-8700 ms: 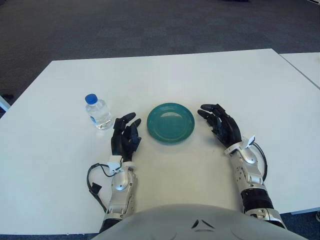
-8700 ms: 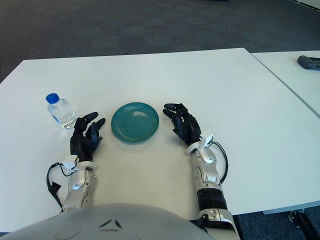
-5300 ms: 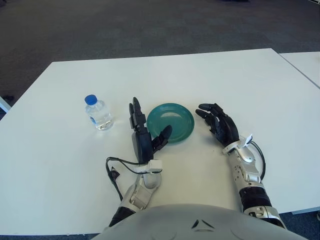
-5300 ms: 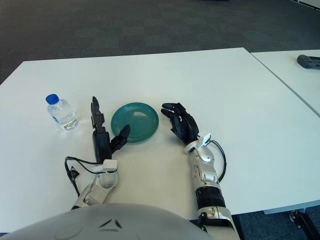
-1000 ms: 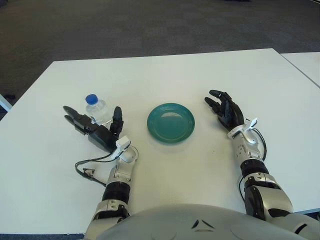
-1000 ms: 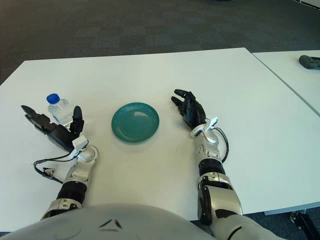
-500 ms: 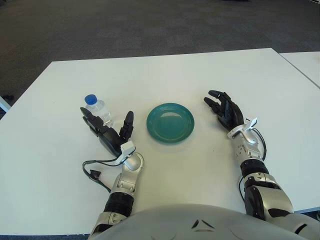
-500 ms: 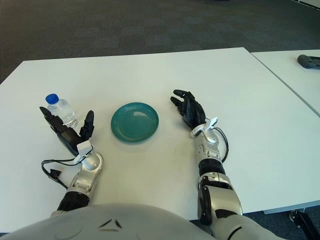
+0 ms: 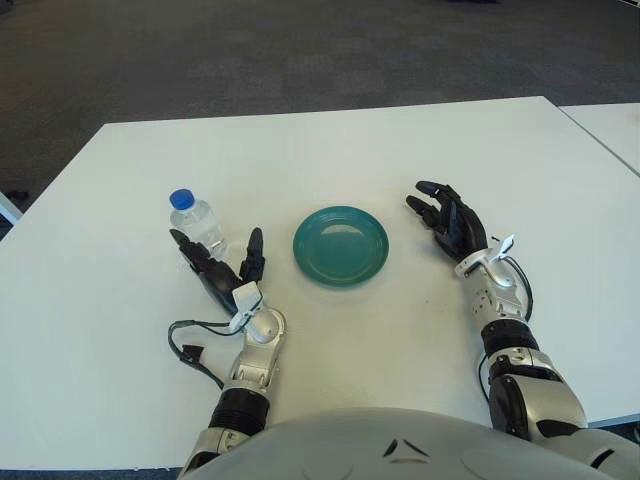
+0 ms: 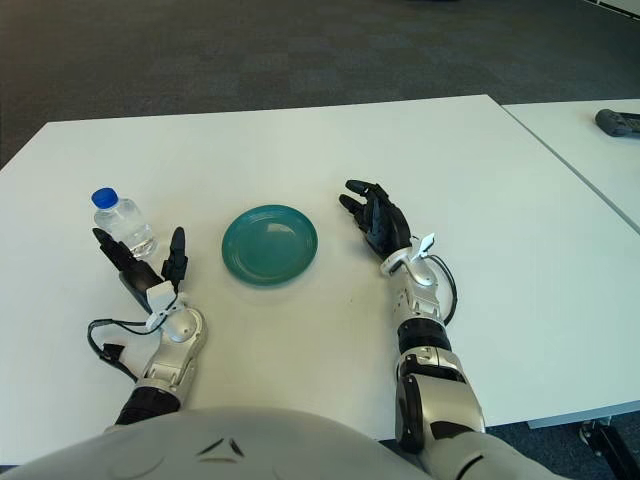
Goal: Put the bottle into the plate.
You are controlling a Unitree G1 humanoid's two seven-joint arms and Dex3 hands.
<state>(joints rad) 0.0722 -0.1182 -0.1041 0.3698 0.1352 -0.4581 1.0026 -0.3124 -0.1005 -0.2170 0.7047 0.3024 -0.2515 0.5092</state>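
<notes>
While the bottle (image 9: 197, 223) stands upright on the white worktop (image 9: 330, 160), its blue cap up, the left robot hand (image 9: 222, 270) sits just in front of it and slightly to its right, nearer the robot. That hand's fingers (image 9: 190, 252) are spread and hold nothing; the fingertips reach toward the base of the bottle, though whether they touch it cannot be told. To the right of both lies the teal plate (image 9: 341, 245), with nothing on it and well apart from the bottle. Further right, beside the plate's right edge but not touching it, shows the right robot hand (image 9: 449, 222), fingers loosely open and grasping nothing.
</notes>
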